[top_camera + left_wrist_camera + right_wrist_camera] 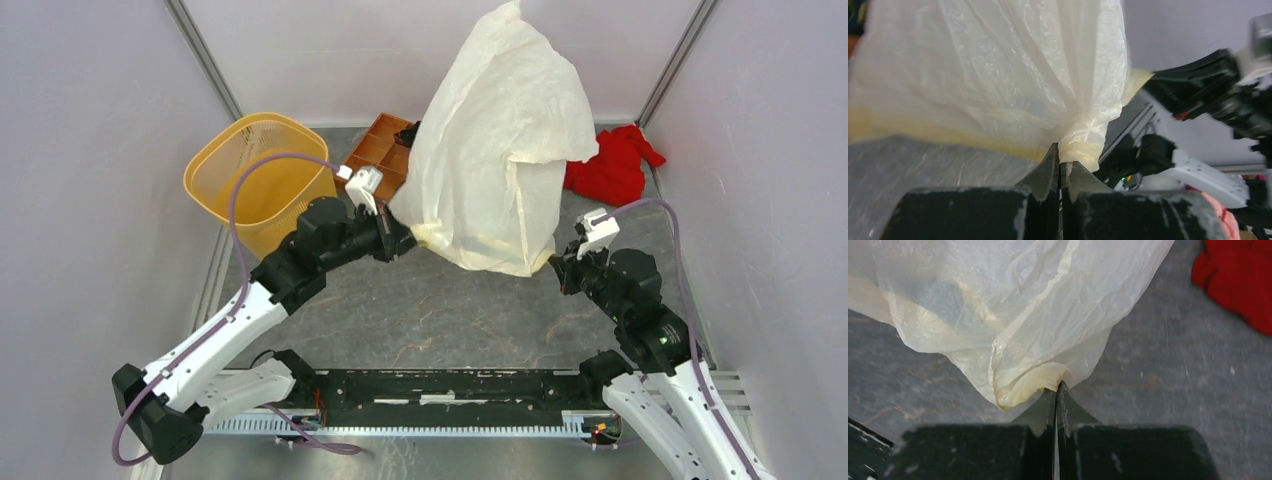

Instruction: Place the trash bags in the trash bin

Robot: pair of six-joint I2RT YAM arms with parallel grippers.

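Top view: trash bag (500, 140) billows high above the worktop (450, 300), right of the trash bin (225, 170), held at 2 low corners. Left wrist: left jaws clamp bunched film. Right wrist: right jaws pinch its edge.

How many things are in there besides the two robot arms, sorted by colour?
Cream-white: 1, the trash bag
Yellow: 1, the trash bin
Brown: 1, the wooden tray
Red: 1, the cloth
Total: 4
A dark item in the tray is too hidden to count.
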